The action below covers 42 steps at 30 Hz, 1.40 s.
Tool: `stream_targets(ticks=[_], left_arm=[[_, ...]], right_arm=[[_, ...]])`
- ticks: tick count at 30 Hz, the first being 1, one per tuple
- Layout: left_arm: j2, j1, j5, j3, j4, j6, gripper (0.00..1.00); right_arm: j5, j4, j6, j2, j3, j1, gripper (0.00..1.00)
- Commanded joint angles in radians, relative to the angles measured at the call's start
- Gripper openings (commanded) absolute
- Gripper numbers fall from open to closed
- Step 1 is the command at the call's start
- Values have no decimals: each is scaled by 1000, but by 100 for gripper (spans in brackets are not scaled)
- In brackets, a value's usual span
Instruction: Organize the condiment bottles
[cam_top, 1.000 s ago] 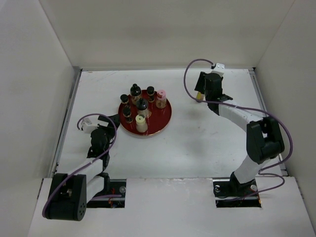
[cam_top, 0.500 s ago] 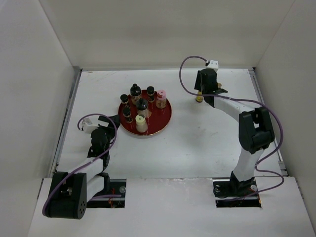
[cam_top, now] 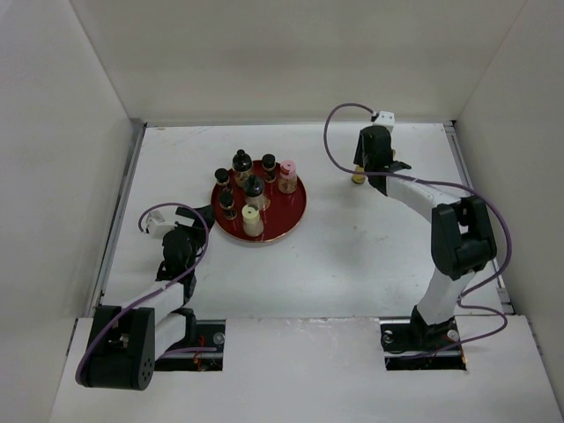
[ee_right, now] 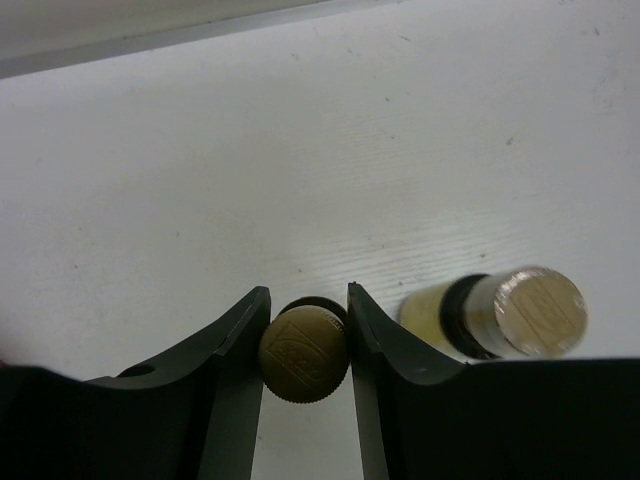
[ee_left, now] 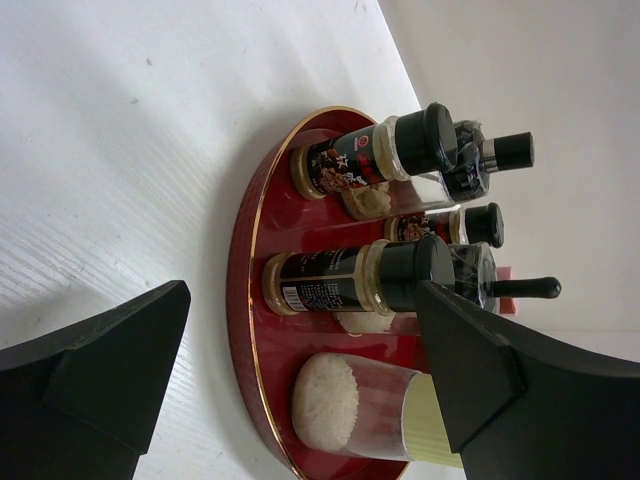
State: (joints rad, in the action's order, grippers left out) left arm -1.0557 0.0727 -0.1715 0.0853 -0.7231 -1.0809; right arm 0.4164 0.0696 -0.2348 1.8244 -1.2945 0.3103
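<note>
A round, glossy red tray (cam_top: 284,214) with a thin gold rim is set on the matt white table (cam_top: 352,256). Seven small bottles are counted standing upright on the tray. Five are black-capped bottles (cam_top: 241,161) of dark glass, two of them with slim necks. One pink-capped bottle (cam_top: 287,174) is placed at the tray's far right. One cream-capped bottle (cam_top: 251,218), clear-walled and filled with pale grains, is placed at the tray's near side.

Well to the right of the tray, two more bottles are seen on the table, side by side. The gold-capped bottle (ee_right: 303,354), with a round ridged cap, is clamped at the cap by the right gripper (ee_right: 307,291), whose smooth black fingers are pressed against both sides. The second bottle (ee_right: 520,312), amber-yellow with a dark collar and a flat embossed gold cap, is seen just beside it, outside the fingers.

Just off the tray's near left edge, the left gripper (cam_top: 203,212) is held with its wedge-shaped black fingers spread wide apart.
</note>
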Motion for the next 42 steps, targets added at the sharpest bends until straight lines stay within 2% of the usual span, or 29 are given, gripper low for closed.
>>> stream_targets(ticks=[1,7,13,18,23,30,42], left_arm=[[11,-6,7,13,-58,7,100],[2,-3,7,16,-58,7,100],[8,-1,6,14,-58,9,100],[22,0,-2,14,-50,13,100],[33,3,-6,13,-47,18,100],[19,3,3,14,-53,10,100],[14,-4,10,13,-56,6,100]], right_arm=[[44,62,-9,-169,35,23,28],[35,68,-38,-341,141,137,28],[1,85,-60,-358,146,296,28],[-42,177,-74,-275,107,404,28],[-21,199,-29,-150,14,483,29],[5,237,28,19,-95,510,28],[35,279,98,136,-154,519,32]])
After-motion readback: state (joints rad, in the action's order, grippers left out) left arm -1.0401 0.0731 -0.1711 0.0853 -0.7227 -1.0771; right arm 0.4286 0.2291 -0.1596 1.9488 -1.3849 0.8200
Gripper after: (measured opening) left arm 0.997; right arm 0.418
